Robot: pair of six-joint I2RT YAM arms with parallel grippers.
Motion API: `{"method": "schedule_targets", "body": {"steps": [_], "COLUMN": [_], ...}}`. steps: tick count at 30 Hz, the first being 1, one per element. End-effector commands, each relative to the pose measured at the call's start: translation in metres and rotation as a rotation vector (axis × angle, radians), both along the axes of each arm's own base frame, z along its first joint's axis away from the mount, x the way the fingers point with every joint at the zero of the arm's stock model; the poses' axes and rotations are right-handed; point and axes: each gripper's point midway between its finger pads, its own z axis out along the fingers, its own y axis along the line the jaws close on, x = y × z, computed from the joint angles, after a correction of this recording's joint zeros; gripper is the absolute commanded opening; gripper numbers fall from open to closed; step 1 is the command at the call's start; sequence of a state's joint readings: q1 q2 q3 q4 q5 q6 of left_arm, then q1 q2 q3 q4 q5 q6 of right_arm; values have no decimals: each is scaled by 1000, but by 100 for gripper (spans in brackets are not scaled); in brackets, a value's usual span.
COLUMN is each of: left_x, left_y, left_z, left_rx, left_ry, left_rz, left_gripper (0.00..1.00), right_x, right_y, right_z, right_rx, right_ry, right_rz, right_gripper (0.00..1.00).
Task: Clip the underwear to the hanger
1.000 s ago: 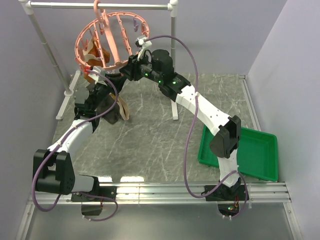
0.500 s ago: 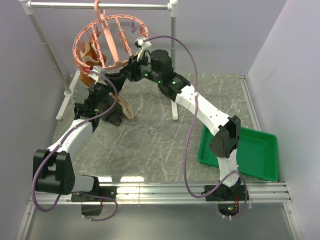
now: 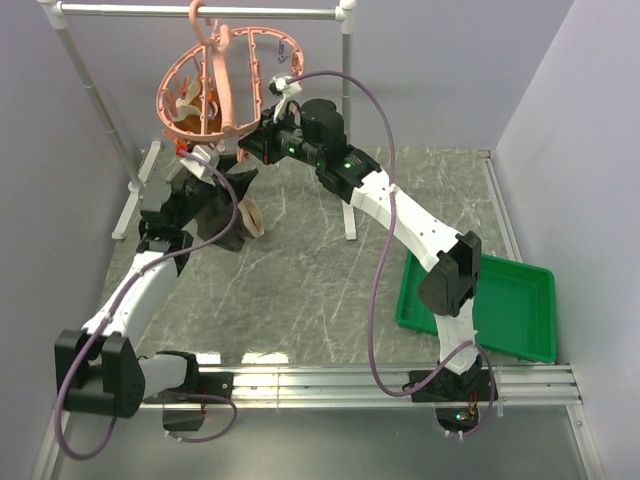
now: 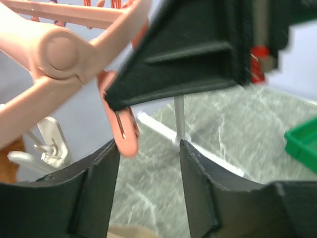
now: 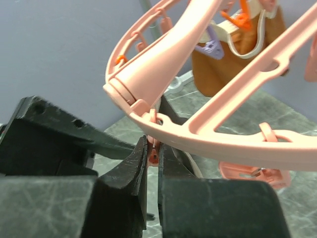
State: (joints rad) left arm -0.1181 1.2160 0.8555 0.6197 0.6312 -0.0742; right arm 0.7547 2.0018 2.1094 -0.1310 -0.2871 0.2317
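The salmon-pink hanger (image 3: 215,85) hangs tilted from the rack rod. My right gripper (image 3: 252,143) reaches up to its lower rim and is shut on a small orange clip (image 5: 154,154) under the ring (image 5: 208,130). Just below it, my left gripper (image 3: 228,172) stands open; a pink clip (image 4: 122,133) dangles by the tip of its left finger (image 4: 96,183), and nothing is between the jaws. The dark underwear with its tan waistband (image 3: 248,216) hangs below the grippers. Its upper edge is hidden behind them, so I cannot tell where it is fastened.
A smaller orange-brown garment (image 5: 233,67) hangs clipped on the ring's far side. The white pipe rack (image 3: 345,120) has posts on both sides of the hanger. A green tray (image 3: 500,300) lies at the right of the marbled table (image 3: 300,280).
My right gripper has shut on the orange clip. My left gripper has opened. The ring has tilted and swung slightly to the right.
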Motion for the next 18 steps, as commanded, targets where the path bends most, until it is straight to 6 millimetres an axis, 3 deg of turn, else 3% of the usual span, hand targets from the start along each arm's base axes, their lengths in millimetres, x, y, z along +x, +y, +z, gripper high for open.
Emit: {"method": "schedule_targets", "body": {"steps": [1, 2, 3, 5, 9, 10, 11, 13, 15, 16, 18], "left_x": [-29, -34, -43, -53, -80, -78, -75, -75, -63, -53, -48], "left_y": [1, 1, 5, 3, 9, 12, 16, 21, 27, 28, 34], "left_z": [-7, -11, -31, -34, -88, -86, -99, -104, -116, -103, -119], "left_rx": [187, 233, 284, 422, 643, 733, 781, 872, 927, 963, 1037], "left_ry": [-83, -92, -14, -92, 4, -71, -45, -44, 6, -36, 27], "left_rz": [-64, -90, -124, -194, -337, -353, -375, -422, -448, -442, -484], "left_gripper": [58, 60, 64, 66, 67, 67, 68, 68, 70, 71, 74], "right_x": [-7, -7, -7, -7, -8, -8, -9, -9, -10, -10, -11], "right_y": [-5, -5, -7, -8, -10, -11, -11, -12, -12, -12, -12], "right_z": [38, 37, 39, 39, 38, 38, 38, 38, 38, 38, 38], "right_rx": [70, 70, 71, 70, 68, 68, 69, 69, 69, 70, 71], "right_ry": [-64, -64, -67, -67, -62, -62, -61, -61, -57, -59, -55], "right_rz": [9, 11, 9, 11, 15, 15, 18, 18, 24, 26, 27], "right_gripper": [0, 0, 0, 0, 0, 0, 0, 0, 0, 0, 0]}}
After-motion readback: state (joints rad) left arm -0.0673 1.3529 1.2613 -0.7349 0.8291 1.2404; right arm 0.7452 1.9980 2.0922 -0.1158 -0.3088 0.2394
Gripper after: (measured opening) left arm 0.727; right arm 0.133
